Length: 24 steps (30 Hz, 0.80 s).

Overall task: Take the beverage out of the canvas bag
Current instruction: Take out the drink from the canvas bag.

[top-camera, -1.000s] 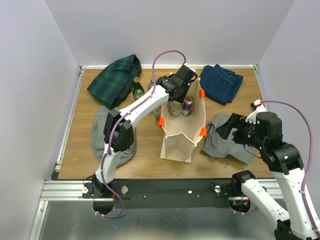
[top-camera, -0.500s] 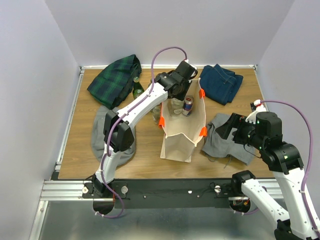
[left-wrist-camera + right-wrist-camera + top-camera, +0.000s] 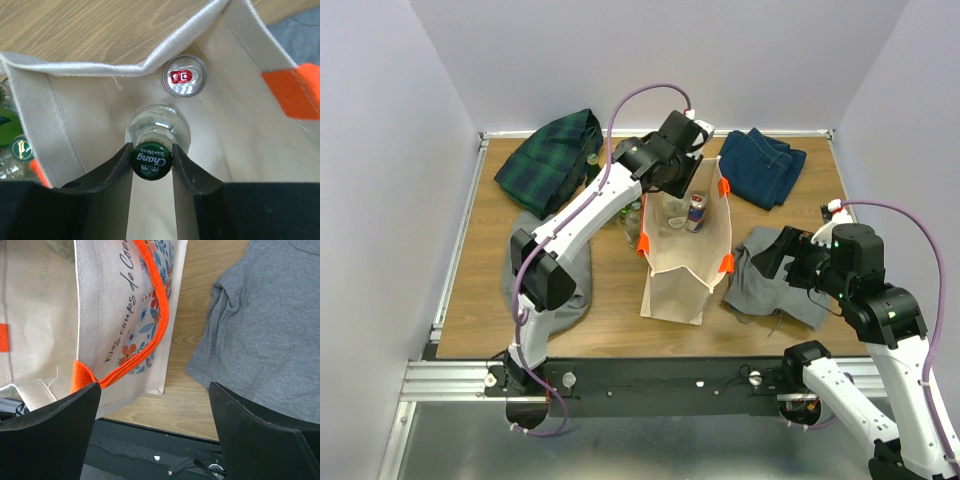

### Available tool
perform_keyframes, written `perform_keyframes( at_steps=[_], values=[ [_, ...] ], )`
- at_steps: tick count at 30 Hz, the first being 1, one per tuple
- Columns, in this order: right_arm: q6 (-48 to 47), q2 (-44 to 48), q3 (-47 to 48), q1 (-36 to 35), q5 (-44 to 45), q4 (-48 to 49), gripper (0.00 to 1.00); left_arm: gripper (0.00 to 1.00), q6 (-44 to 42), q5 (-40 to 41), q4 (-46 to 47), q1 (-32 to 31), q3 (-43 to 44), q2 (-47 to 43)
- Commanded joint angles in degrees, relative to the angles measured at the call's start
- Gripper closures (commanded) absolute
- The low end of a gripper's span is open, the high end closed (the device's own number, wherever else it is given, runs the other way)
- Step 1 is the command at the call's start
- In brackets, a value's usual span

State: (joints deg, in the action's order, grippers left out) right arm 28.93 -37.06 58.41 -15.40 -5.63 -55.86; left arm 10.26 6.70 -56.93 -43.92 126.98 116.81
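The beige canvas bag (image 3: 685, 270) with orange handles stands upright mid-table. My left gripper (image 3: 676, 196) reaches into its open top. It is shut on the green cap (image 3: 151, 161) of a clear glass bottle (image 3: 158, 123), the beverage, which hangs lifted off the bag's floor. A silver can with a red tab (image 3: 184, 82) stands beside it against the bag's far wall, also visible from above (image 3: 696, 212). My right gripper (image 3: 772, 257) hangs open to the right of the bag over a grey shirt, with nothing between its fingers (image 3: 154, 390).
Green-capped bottles (image 3: 632, 215) stand just outside the bag's left wall (image 3: 11, 131). A plaid cloth (image 3: 550, 160) lies back left and folded jeans (image 3: 762, 165) back right. A grey shirt (image 3: 775, 285) lies right of the bag, and another grey cloth (image 3: 520, 270) lies at the left.
My left arm has risen and swung back a little, carrying the gripped bottle upward inside the bag. The right arm has not moved.
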Motion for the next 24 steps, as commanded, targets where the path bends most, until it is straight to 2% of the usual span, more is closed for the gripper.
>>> perform_keyframes(
  at_steps=[1, 24],
  values=[
    [0.3, 0.5, -0.4, -0.3, 0.2, 0.2, 0.02, 1.0, -1.7, -4.0, 2.3, 0.2, 2.1, -7.6],
    [1.3, 1.7, -0.1, -0.2, -0.1, -0.3, 0.02, 1.0, -0.9, -8.7, -0.1, 0.2, 3.0, -15.5]
  ],
)
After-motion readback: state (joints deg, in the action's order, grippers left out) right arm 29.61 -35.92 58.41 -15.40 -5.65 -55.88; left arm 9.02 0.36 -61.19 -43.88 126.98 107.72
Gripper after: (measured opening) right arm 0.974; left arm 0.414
